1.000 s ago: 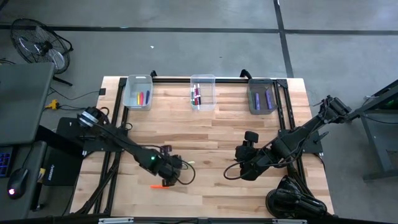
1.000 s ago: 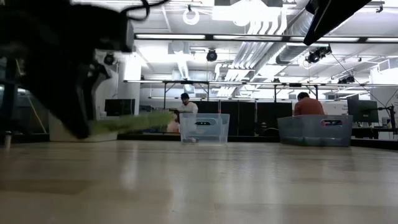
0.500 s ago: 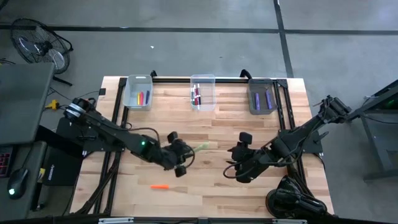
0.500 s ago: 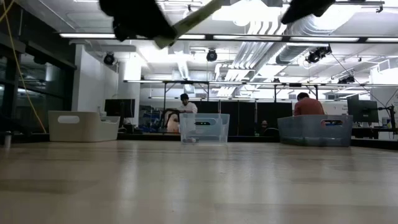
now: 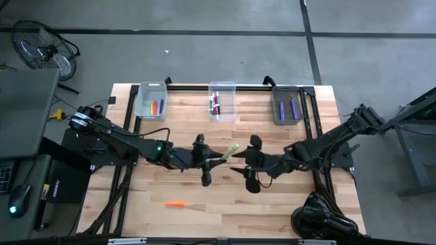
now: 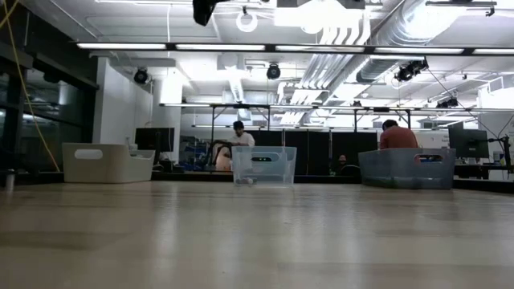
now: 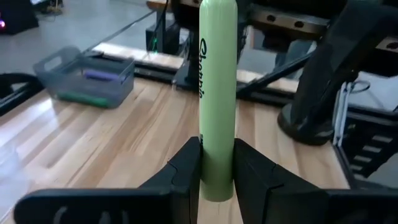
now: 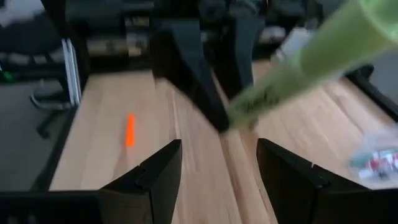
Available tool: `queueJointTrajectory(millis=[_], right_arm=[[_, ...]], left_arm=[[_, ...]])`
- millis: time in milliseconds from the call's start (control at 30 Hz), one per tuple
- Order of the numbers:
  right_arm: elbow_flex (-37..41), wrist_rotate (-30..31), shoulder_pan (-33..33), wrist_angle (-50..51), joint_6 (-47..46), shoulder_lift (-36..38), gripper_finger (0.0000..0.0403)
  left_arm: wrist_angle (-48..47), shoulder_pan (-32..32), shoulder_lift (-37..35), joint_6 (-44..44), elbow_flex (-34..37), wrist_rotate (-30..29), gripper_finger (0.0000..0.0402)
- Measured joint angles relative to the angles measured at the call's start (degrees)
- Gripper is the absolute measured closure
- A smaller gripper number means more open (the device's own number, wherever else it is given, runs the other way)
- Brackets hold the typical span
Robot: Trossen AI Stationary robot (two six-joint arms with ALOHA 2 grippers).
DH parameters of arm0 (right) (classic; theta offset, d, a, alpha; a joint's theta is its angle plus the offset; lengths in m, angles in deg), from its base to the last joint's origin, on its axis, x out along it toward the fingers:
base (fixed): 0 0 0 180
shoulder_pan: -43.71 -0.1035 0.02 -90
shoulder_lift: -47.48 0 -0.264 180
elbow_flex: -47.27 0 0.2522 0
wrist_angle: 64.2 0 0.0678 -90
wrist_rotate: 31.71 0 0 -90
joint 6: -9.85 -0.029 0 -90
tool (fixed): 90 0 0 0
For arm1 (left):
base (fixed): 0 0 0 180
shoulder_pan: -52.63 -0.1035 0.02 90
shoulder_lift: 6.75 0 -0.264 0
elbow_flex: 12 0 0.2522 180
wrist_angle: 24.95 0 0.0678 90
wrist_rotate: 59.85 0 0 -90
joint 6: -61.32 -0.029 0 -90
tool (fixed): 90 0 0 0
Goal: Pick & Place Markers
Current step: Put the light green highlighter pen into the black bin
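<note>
Left claw (image 5: 216, 158) sits over mid-tabletop, raised off the wood, fingers (image 7: 186, 171) pinched on the lower end of a light green marker (image 5: 229, 152). The marker projects ahead of the claw, toward the right arm.

Right claw (image 5: 240, 160) faces it just beyond the marker's free tip, fingers (image 8: 149, 180) about half open and holding nothing. In the right wrist view the marker crosses above the gap between them, not between the pads; contact cannot be told.

Orange marker (image 5: 175, 203) lies flat on the tabletop (image 5: 225, 211), behind and to the near side of the left claw, well apart from it, with bare wood all around.

Far edge, beyond both claws, three bins in a row:
- left bin (image 5: 151, 101): yellow and red markers inside
- middle clear bin (image 5: 222, 100): red and dark markers
- right grey bin (image 5: 288, 105): purple markers

Open wood lies between the claws and the bins. Black frame rails (image 5: 310, 116) run along both side edges.
</note>
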Motion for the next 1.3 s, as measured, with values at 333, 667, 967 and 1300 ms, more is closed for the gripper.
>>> queueJointTrajectory(millis=[333, 667, 967, 1300], right_arm=[[0.02, -2.49, 3.67, -10.74, 5.49, 0.0, 0.0206], [0.02, -4.3, 4.9, -13.52, 8.56, 2.55, 0.0212], [-0.02, -7.93, 6.25, -8.06, 7.62, 6.32, 0.0265], [-0.02, -9.99, 6.83, -11.64, 7.84, 5.68, 0.0279]], left_arm=[[2.9, 0.17, 0.0, -1.51, -0.02, 0.48, 0.0336], [5.16, 0.17, 0.0, -2.29, -0.02, 0.42, 0.0336], [7.43, 0.13, -0.76, -4.42, -0.08, -0.19, 0.0336], [9.09, 0.13, -0.74, -6.02, -0.07, 0.58, 0.0336]])
